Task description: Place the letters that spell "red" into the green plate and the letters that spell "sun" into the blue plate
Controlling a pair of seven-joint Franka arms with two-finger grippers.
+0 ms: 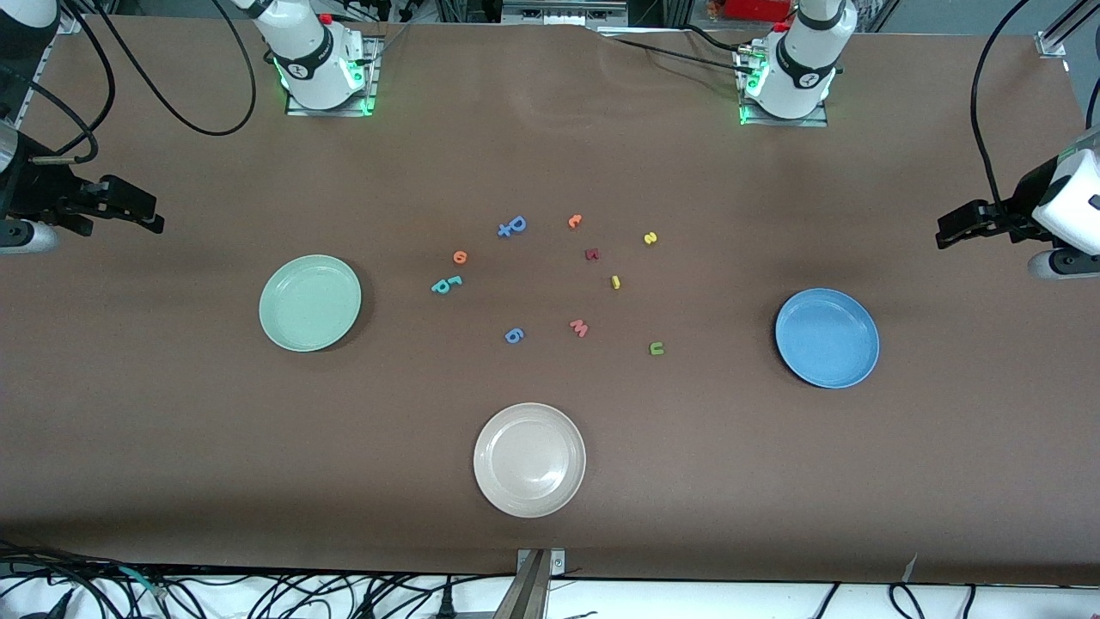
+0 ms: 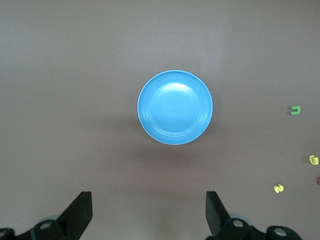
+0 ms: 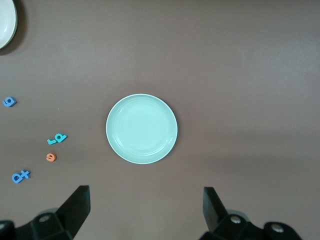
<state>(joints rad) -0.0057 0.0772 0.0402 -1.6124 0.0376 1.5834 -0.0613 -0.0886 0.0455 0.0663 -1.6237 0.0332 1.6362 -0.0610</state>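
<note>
Both claws open, high: left claw (image 2: 147, 215) over blue plate (image 2: 175, 107); right claw (image 3: 145, 212) over green plate (image 3: 141, 128).

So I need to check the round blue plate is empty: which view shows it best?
The left wrist view: the round blue plate fills its centre, visibly empty. The front view shows it smaller; the right wrist view misses it.
</note>
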